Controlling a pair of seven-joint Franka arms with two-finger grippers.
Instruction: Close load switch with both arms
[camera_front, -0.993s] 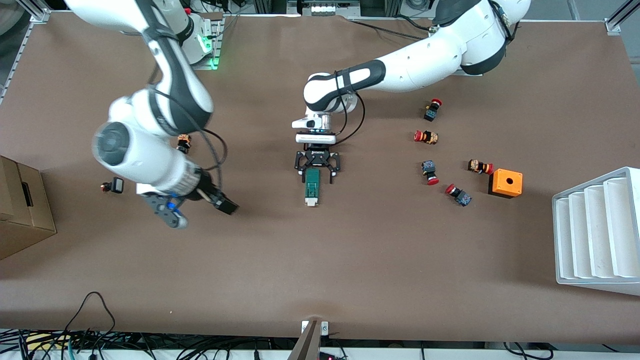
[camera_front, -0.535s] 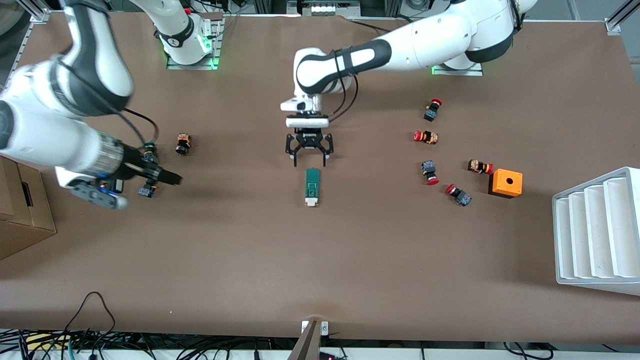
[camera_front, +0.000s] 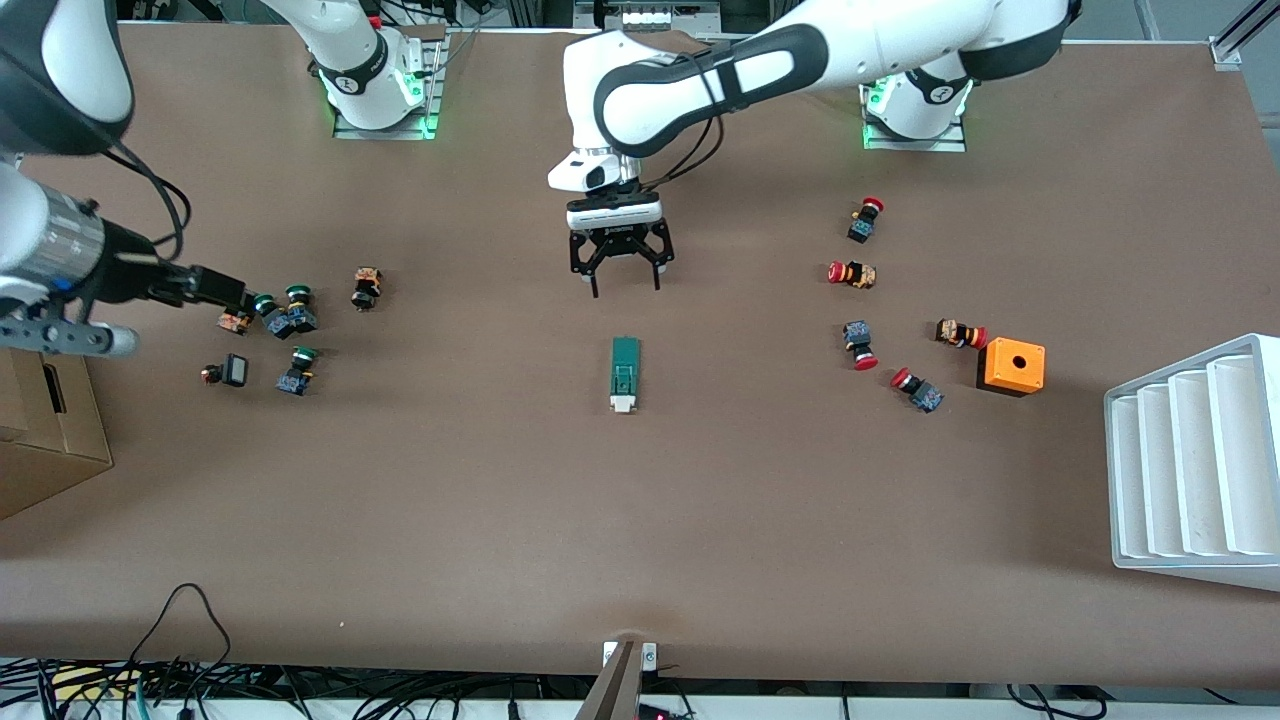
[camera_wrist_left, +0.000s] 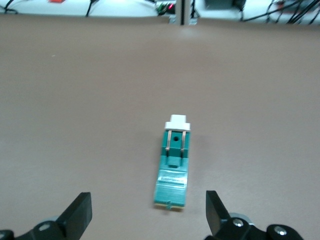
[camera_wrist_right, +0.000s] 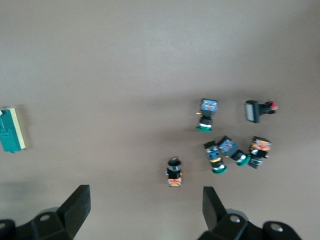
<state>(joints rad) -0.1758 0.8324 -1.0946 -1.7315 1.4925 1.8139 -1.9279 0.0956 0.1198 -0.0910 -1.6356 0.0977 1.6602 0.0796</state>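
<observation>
The load switch (camera_front: 625, 373) lies flat on the brown table near its middle, a narrow dark-green block whose white tab points toward the front camera. My left gripper (camera_front: 626, 288) hangs open above the table just off the switch's green end, touching nothing. In the left wrist view the load switch (camera_wrist_left: 174, 165) lies ahead of the left gripper (camera_wrist_left: 149, 216), apart from both fingers. My right gripper (camera_front: 232, 292) is open in the air over a cluster of small buttons (camera_wrist_right: 225, 147) at the right arm's end. The load switch (camera_wrist_right: 11, 131) shows at the edge of that view, well away from the right gripper (camera_wrist_right: 145, 212).
Green-capped push buttons (camera_front: 290, 320) lie toward the right arm's end, beside a cardboard box (camera_front: 40, 420). Red-capped push buttons (camera_front: 855, 272), an orange box with a hole (camera_front: 1011, 366) and a white slotted rack (camera_front: 1195, 465) sit toward the left arm's end.
The left gripper has pulled back from the switch's green end toward its base, leaving the switch in place. The right arm has swung away from the middle to its own end of the table.
</observation>
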